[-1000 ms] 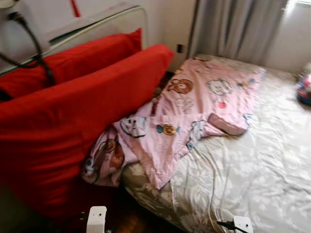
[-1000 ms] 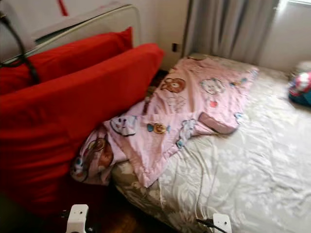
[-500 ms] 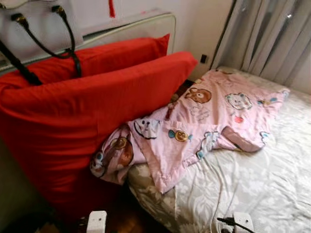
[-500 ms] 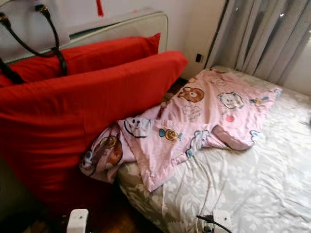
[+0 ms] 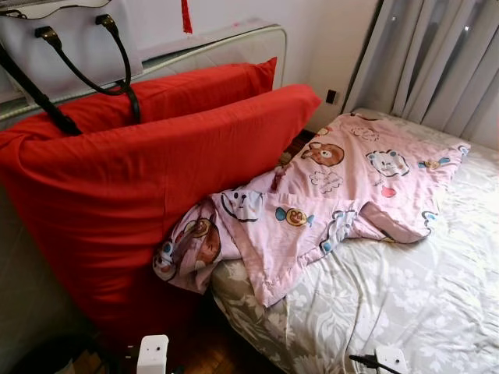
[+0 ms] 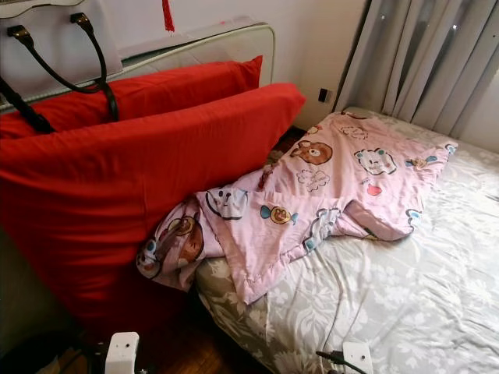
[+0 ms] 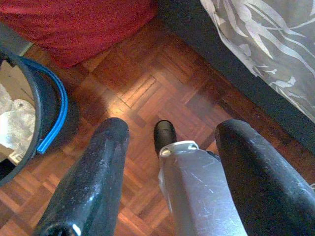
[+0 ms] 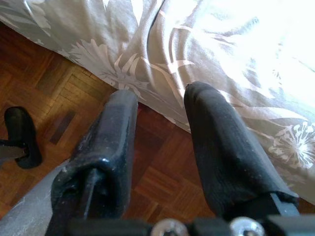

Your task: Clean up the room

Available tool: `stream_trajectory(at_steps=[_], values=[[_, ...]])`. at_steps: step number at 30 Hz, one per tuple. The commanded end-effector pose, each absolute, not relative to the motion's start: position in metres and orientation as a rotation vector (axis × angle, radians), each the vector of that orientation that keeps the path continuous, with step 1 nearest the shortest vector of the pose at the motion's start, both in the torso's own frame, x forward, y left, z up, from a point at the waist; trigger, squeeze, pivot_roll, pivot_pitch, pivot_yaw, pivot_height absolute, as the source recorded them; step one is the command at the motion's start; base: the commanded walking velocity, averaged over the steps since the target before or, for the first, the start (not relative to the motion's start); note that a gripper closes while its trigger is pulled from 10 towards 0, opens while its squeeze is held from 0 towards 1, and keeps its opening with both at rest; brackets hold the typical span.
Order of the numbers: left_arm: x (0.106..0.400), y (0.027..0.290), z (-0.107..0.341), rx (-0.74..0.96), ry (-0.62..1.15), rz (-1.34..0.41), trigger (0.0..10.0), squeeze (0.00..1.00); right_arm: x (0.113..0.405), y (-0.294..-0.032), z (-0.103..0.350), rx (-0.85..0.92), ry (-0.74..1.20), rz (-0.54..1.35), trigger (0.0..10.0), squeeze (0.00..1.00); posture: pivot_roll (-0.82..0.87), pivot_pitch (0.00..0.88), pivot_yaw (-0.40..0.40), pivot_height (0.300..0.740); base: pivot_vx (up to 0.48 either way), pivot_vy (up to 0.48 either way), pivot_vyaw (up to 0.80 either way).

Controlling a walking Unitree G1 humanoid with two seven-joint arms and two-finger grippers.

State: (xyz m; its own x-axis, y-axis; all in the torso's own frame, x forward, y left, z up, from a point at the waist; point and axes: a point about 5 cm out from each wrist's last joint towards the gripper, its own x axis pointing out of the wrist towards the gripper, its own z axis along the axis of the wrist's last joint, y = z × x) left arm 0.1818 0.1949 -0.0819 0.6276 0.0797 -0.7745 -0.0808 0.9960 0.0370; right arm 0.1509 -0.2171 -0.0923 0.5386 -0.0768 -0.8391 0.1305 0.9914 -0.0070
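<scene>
Below, both arms idle, left gripper and right gripper jaws released (seemingly empty), pink blanket rumpled on bed

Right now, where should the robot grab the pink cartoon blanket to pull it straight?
Probably the loose pointed corner of the pink cartoon blanket, which hangs over the near edge of the bed. It lies flat and free, unlike the bunched end wedged by the red cushion. Come from the bed's near side; either open gripper, say the right gripper, could pinch it.

left gripper hanging low, parted; right gripper likewise (empty)
</scene>
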Motion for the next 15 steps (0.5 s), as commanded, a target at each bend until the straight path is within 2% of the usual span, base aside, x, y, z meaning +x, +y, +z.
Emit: stream_trajectory(at_steps=[1,11,15], values=[[0.1780,0.1951,-0.0839,0.005,0.906,0.085,10.0,0.00,0.1517,-0.2187,-0.0917,0.061,0.992,-0.130,10.0,0.00,-0.03,0.000,-0.060,0.740,0.000,0.000,0.00],[0.1763,0.1965,-0.0846,0.011,0.914,0.083,10.0,0.00,0.1512,-0.2176,-0.0922,0.064,0.994,-0.128,10.0,0.00,-0.03,0.000,-0.052,0.740,0.000,0.000,0.00],[0.1758,0.1970,-0.0847,0.012,0.915,0.082,10.0,0.00,0.1511,-0.2172,-0.0923,0.065,0.994,-0.129,10.0,0.00,-0.03,0.000,-0.051,0.740,0.000,0.248,0.00]])
